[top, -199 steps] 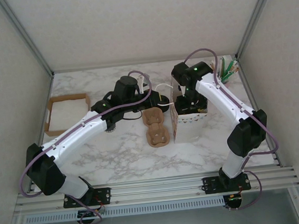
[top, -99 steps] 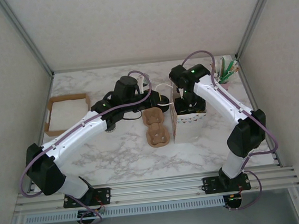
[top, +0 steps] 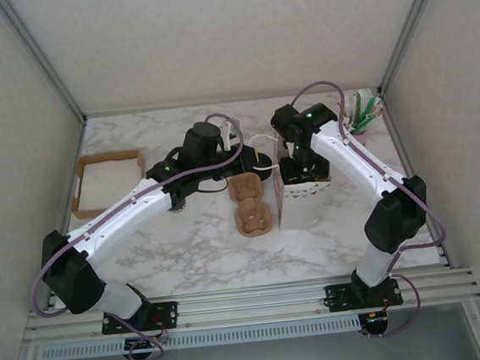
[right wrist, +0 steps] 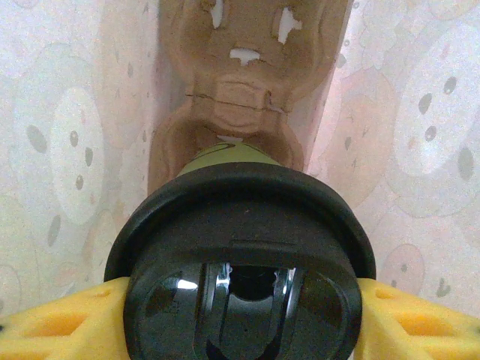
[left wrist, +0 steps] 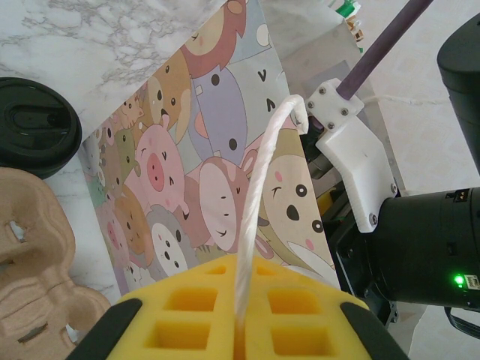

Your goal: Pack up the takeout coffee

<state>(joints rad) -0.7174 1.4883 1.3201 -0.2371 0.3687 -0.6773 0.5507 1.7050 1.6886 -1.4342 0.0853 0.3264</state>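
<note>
In the right wrist view the takeout coffee [right wrist: 241, 225], an olive-green cup under a round black lid, sits between the yellow pads of my right gripper [right wrist: 240, 319], which is shut on it. The cup hangs inside the cartoon-print paper bag [top: 299, 188], above a brown cardboard carrier [right wrist: 244, 97] on the bag's floor. From above, my right gripper [top: 301, 162] reaches down into the bag. My left gripper [left wrist: 240, 330] is shut on the bag's white rope handle [left wrist: 259, 195], holding it at the bag's left side [top: 260, 161].
A second brown carrier [top: 251, 204] lies on the marble table left of the bag. Another black-lidded cup [left wrist: 31, 126] stands beside it. A cardboard tray [top: 109, 182] is at far left, and a holder with green sticks [top: 365, 115] at back right.
My right gripper has shifted slightly left and lower into the bag with the cup. The bag has nudged left a little. The left arm has held still.
</note>
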